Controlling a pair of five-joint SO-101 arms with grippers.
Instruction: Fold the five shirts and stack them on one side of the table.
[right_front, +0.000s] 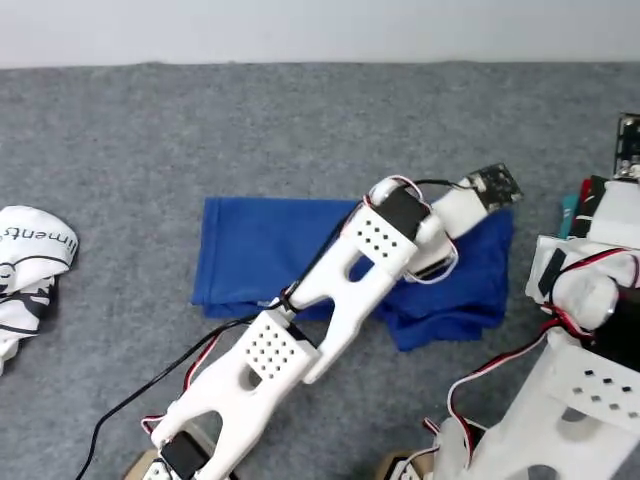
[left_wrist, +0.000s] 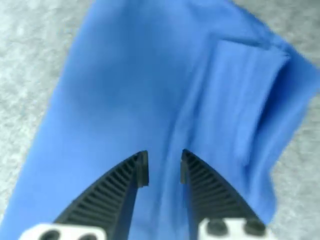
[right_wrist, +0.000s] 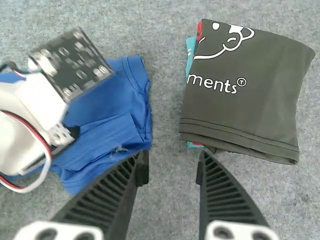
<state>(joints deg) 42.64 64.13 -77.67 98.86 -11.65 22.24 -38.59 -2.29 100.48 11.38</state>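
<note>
Blue shirt (right_front: 260, 250) lies centrally, grey mat (right_front: 300, 130) bordering its visible edges.

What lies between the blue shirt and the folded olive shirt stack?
Bare grey table separates the blue shirt from the olive shirt, per the right wrist view.

A grey, felt-like table covering (right_front: 130, 140) spreads across the whole work surface. At 12 o'clock in the high view a plain white wall (right_front: 300, 30) runs along its far edge, evenly lit.
</note>
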